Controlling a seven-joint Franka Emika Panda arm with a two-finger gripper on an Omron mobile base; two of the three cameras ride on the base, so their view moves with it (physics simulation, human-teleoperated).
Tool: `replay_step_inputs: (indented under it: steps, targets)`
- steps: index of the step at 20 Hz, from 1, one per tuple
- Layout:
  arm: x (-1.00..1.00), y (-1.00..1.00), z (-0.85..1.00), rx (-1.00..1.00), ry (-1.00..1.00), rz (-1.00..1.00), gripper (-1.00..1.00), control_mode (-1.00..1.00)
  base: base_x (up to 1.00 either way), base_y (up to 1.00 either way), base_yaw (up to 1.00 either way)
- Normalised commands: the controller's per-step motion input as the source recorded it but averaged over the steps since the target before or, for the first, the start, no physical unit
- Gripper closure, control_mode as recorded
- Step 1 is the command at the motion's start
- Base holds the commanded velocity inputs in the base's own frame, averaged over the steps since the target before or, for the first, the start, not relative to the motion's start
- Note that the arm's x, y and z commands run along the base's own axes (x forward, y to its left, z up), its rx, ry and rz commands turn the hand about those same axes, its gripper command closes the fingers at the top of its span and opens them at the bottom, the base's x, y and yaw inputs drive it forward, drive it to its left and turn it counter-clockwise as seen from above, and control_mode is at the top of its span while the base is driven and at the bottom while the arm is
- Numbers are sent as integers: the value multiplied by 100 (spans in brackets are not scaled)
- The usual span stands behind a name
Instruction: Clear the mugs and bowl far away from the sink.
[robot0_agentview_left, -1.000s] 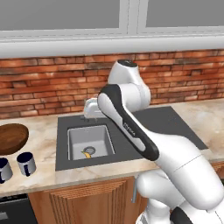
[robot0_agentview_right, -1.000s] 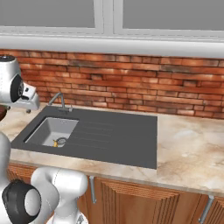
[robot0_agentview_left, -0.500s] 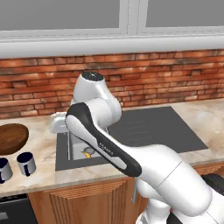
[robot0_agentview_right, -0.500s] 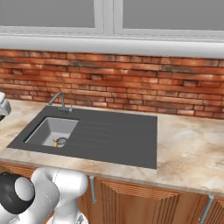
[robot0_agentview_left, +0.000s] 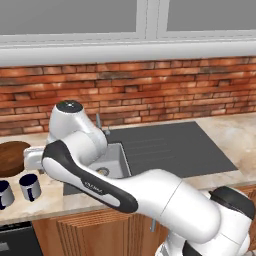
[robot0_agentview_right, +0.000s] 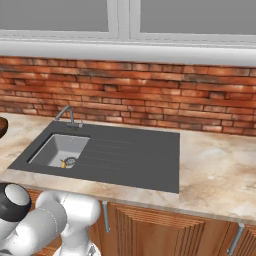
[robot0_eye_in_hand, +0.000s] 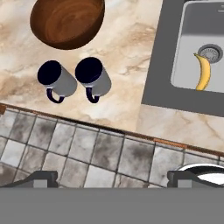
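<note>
On the marbled beige counter (robot0_eye_in_hand: 127, 52) I see the brown bowl (robot0_eye_in_hand: 67, 21) and two mugs (robot0_eye_in_hand: 92, 77) grouped left of the sink (robot0_eye_in_hand: 197, 57), a banana (robot0_eye_in_hand: 202, 72) in its basin. Brick backsplash (robot0_agentview_right: 150, 95) behind. My gripper (robot0_eye_in_hand: 111, 177) hangs spread wide over tiled floor (robot0_eye_in_hand: 87, 153).

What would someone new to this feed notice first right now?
Probably the big white arm sweeping left across the counter in front of the sink. Next, in the hand view, the brown bowl with two grey, blue-lined mugs side by side just below it on the marble counter. A yellow banana lies in the sink basin.
</note>
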Motion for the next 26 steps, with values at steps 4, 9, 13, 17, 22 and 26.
replay_step_inputs:
  steps: [4,9,13,17,22,26]
  targets:
    - [-2,24,-45,0,1,0,-100,-100,0,0,0]
    - [0,4,-34,0,1,0,-100,-100,0,0,0]
    - [0,0,-44,1,4,1,-100,-100,0,0,0]
    - [0,0,-46,0,5,1,-100,-100,0,0,0]
    - [0,4,-41,0,7,2,-100,-100,0,0,0]
    - [2,17,-15,0,2,3,-100,-100,0,0,0]
